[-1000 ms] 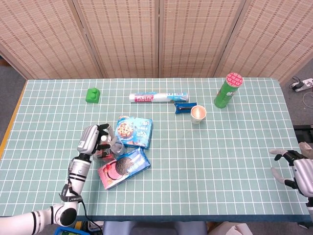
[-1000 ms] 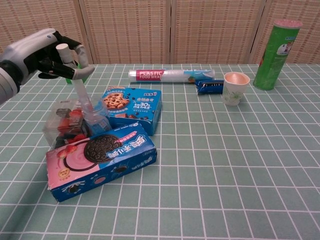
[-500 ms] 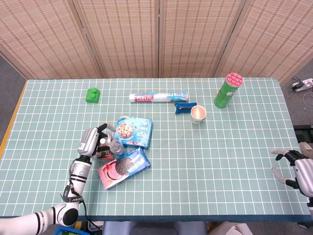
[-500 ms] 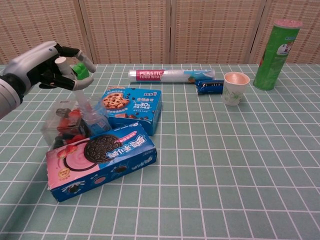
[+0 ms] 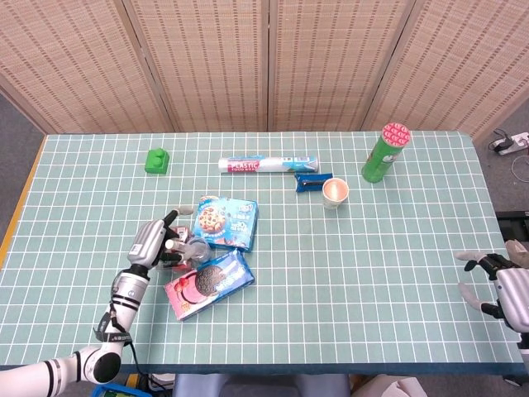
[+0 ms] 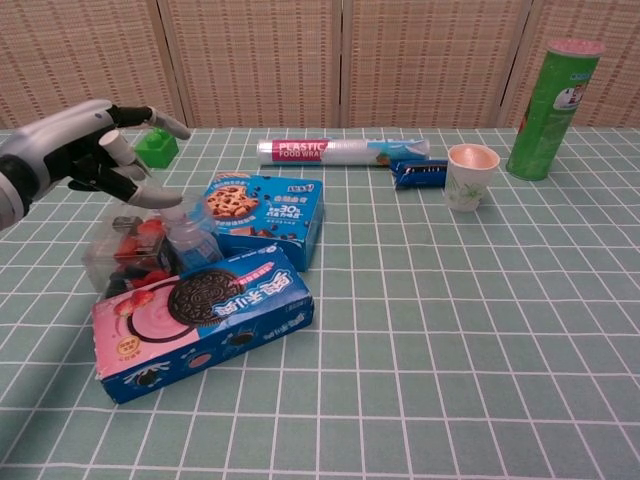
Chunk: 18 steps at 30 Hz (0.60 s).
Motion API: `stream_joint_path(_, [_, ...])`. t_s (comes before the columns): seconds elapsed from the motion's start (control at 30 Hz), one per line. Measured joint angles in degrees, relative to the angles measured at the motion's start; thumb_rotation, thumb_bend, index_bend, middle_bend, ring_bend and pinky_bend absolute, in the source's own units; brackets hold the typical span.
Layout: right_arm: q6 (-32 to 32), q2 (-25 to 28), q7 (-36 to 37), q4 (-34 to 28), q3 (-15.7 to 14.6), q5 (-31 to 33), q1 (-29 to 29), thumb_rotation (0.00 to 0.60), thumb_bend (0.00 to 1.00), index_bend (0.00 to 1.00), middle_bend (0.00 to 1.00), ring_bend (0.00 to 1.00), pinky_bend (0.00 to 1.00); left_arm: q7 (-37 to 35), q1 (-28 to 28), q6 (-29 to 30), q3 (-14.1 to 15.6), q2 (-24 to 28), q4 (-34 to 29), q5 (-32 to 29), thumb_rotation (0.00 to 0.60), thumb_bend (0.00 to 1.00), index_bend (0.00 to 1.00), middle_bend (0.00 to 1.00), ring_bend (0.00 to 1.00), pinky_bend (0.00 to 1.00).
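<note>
My left hand (image 5: 154,241) (image 6: 80,150) hovers low over the table's front left, next to a clear plastic packet (image 5: 188,250) (image 6: 142,248) with red pieces inside. Its fingers are open beside a clear plastic bottle with a white cap, which is tipped over. The packet rests between a pink-and-blue Oreo box (image 5: 208,283) (image 6: 200,320) and a blue cookie box (image 5: 226,222) (image 6: 265,215). My right hand (image 5: 502,285) shows only in the head view, at the table's front right edge, holding nothing, with its fingers spread.
A green block (image 5: 156,160) (image 6: 157,147) sits at the far left. Further back lie a plastic-wrap roll (image 5: 266,164) (image 6: 340,151), a small blue packet (image 5: 312,181) (image 6: 420,174), a paper cup (image 5: 335,192) (image 6: 471,175) and a tall green can (image 5: 384,152) (image 6: 555,95). Folding screens stand behind.
My left hand has come down and drawn back toward me, and the clear bottle it held upright is now tipped over. The right hand has barely moved.
</note>
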Motion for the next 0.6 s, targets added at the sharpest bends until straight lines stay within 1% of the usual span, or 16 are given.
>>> stream_joint_path(0.23, [-0.3,-0.2,-1.1,-0.3,0.0,0.1,0.1,0.600,0.28,0.33,0.46,0.36,0.51,3.1,1.3,0.6,0.3,3.3,-3.7,-1.8,0.600,0.00,0.29,1.00,1.00,1.00])
stream_joint_path(0.6, [0.6,-0.8,-3.6,-1.1,0.1,0.3,-0.3,0.600,0.28,0.33,0.46,0.36,0.51,6.1,5.2,5.2,1.8,9.1,-10.4,-1.3,0.600,0.00,0.30,1.00,1.00,1.00])
